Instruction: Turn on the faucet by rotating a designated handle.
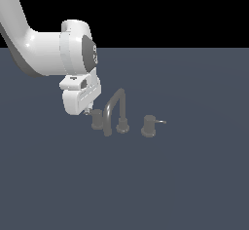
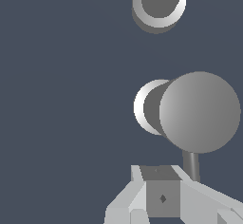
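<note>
The faucet (image 1: 119,108) is a dull-grey tap set with an arched spout rising from a round base. The handle (image 1: 96,119) is the knob at the exterior view's left, beside the spout's down-curved outlet. My gripper (image 1: 89,111) hangs right against this knob's left side, partly hiding it. In the wrist view the handle (image 2: 199,111) shows as a large round knob, and its thin lever rod (image 2: 191,166) runs down to the edge of my gripper (image 2: 161,192). The fingers look closed together, with the rod beside them, not between them.
The twin knob (image 1: 148,125), with its lever rod pointing to the exterior view's right, stands on the other side of the spout base. Another grey cylinder on a white ring (image 2: 159,4) shows in the wrist view beyond the handle. The floor (image 1: 185,185) is flat dark blue-grey.
</note>
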Available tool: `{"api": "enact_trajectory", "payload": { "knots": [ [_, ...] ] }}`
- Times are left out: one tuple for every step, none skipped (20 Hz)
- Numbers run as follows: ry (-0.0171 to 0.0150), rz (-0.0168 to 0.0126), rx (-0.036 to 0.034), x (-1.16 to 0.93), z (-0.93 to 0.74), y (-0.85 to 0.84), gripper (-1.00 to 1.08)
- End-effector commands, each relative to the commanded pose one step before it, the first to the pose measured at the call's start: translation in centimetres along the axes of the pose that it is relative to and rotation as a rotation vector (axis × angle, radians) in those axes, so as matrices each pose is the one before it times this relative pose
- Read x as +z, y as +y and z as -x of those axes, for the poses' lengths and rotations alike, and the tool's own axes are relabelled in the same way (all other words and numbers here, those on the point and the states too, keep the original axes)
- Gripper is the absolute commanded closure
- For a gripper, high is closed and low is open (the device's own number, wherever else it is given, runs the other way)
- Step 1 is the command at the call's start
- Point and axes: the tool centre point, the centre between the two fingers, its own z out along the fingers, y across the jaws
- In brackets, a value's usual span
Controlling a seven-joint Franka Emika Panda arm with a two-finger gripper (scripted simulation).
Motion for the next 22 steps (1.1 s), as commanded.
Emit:
{"api": "enact_trajectory", "payload": {
  "knots": [
    [0.00371,-0.00159,-0.00257,-0.008,0.038,0.060,1.08],
    [-0.00033,0.00080,-0.00045,0.004,-0.026,0.322,1.08],
    [-0.00023,0.00057,-0.00032,-0.006,-0.032,0.321,1.08],
    [-0.00023,0.00057,-0.00032,-0.006,-0.032,0.323,1.08],
    [-0.00040,0.00098,-0.00055,0.011,-0.021,0.328,1.08],
    [-0.00023,0.00057,-0.00032,-0.006,-0.032,0.325,1.08],
    [-0.00024,0.00057,-0.00032,-0.007,-0.032,0.327,1.08],
    [-0.00037,0.00090,-0.00050,0.007,-0.024,0.331,1.08],
    [-0.00034,0.00080,-0.00044,0.003,-0.026,0.331,1.08],
    [-0.00024,0.00057,-0.00031,-0.007,-0.032,0.330,1.08],
    [-0.00034,0.00080,-0.00044,0.002,-0.026,0.333,1.08],
    [-0.00034,0.00080,-0.00044,0.002,-0.026,0.334,1.08],
    [-0.00025,0.00056,-0.00031,-0.007,-0.032,0.333,1.08],
    [-0.00036,0.00080,-0.00044,0.002,-0.026,0.336,1.08],
    [-0.00032,0.00069,-0.00038,-0.003,-0.028,0.336,1.08],
    [0.00000,0.00000,0.00000,0.000,0.000,0.000,1.08],
    [-0.00495,-0.00337,-0.01901,0.066,1.237,-0.056,1.08],
    [0.00040,0.00032,0.00154,-0.006,-0.379,0.167,1.08],
    [0.00039,0.00032,0.00154,-0.006,-0.381,0.168,1.08],
    [0.00039,0.00032,0.00154,-0.006,-0.382,0.169,1.08],
    [0.00039,0.00031,0.00154,-0.007,-0.384,0.170,1.08],
    [0.00039,0.00031,0.00154,-0.007,-0.386,0.171,1.08]
  ]
}}
